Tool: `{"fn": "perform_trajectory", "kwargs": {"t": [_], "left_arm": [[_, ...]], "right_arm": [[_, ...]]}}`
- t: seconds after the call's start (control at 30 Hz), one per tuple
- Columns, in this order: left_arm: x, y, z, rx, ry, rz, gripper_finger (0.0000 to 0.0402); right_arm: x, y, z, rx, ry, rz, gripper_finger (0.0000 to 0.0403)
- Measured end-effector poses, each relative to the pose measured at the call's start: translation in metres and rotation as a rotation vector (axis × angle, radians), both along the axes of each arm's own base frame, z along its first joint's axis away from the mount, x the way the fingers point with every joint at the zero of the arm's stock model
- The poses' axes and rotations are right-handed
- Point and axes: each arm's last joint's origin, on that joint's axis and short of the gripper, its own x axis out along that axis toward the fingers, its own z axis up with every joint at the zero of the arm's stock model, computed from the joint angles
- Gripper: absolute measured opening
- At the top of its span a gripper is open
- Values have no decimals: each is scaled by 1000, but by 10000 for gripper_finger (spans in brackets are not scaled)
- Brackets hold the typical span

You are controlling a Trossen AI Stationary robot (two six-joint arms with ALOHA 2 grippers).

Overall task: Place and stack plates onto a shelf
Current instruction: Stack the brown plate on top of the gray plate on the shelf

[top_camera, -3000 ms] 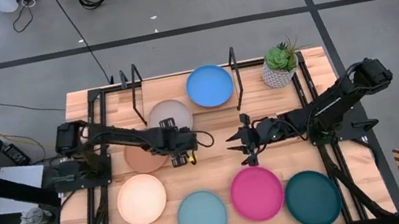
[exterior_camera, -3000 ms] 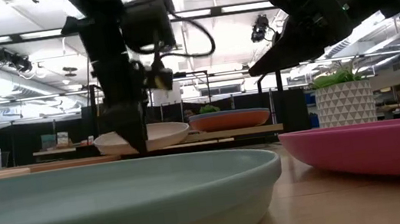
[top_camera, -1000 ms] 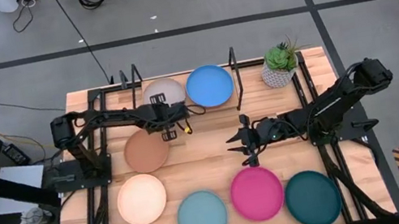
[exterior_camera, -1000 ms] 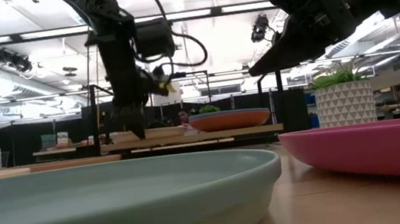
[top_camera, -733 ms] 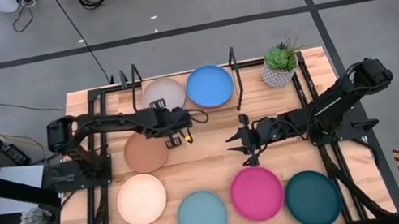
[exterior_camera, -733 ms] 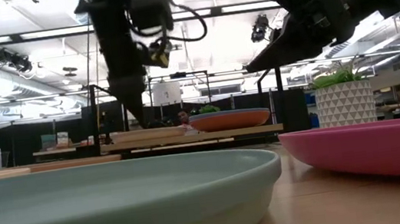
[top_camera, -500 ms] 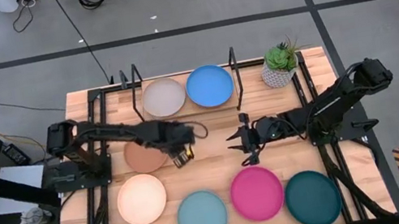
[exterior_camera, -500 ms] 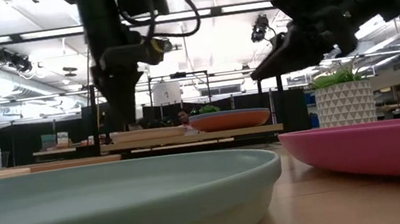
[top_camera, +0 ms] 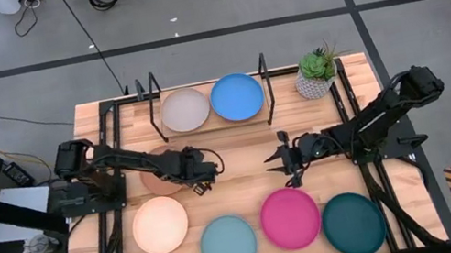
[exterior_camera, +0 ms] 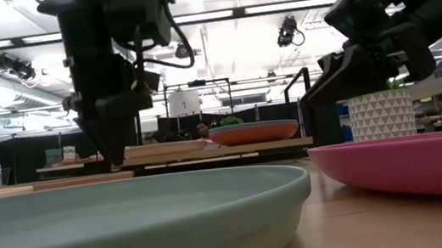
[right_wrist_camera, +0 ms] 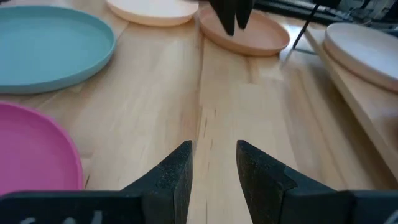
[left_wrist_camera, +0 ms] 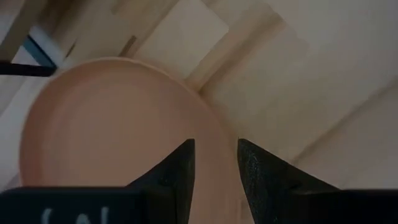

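My left gripper (top_camera: 200, 185) is open and points down at the right rim of the tan plate (top_camera: 153, 181), which lies flat on the table. In the left wrist view, one finger (left_wrist_camera: 180, 165) stands over the plate's inside and the other (left_wrist_camera: 255, 168) outside its rim (left_wrist_camera: 214, 140). The shelf (top_camera: 213, 121) carries the grey plate (top_camera: 184, 109) and the blue plate (top_camera: 236, 97). In the low view the blue plate rests on the orange plate (exterior_camera: 254, 133). My right gripper (top_camera: 275, 166) is open, above bare table near the magenta plate (top_camera: 290, 218). My left gripper comes from above, pointing down, with its fingers on either side of the tan plate's right rim (left_wrist_camera: 214, 140). Whether they touch the rim, I cannot tell. The plate lies flat on the table.
Along the near edge lie the peach plate (top_camera: 160, 224), the light blue plate (top_camera: 229, 244), the magenta plate and the dark teal plate (top_camera: 353, 224). A potted plant (top_camera: 317, 73) stands right of the shelf. Bare wood lies between the two grippers.
My left gripper has drawn back from the grey plate, which stays on the shelf. It has moved toward the near edge, to the tan plate's right rim. My right gripper has shifted slightly toward the near edge and dropped lower.
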Motion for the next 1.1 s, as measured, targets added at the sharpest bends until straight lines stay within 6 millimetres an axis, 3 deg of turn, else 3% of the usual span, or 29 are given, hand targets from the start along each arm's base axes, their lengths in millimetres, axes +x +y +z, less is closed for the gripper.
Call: {"fn": "perform_trajectory", "kwargs": {"t": [0.33,0.63,0.77,1.0,1.1], "left_arm": [[5,0,-15,18,-83,21,127],[2,2,-24,52,-42,59,124],[2,1,-29,7,-19,65,99],[2,0,-30,-63,-10,92,19],[2,-1,-28,-85,2,79,15]], "right_arm": [[-3,0,-1,-27,-36,31,130],[-4,2,-2,-8,-26,91,130],[-4,3,-2,41,-19,128,130],[-5,6,-3,36,-7,164,130],[-5,7,-3,31,-6,170,130]]}}
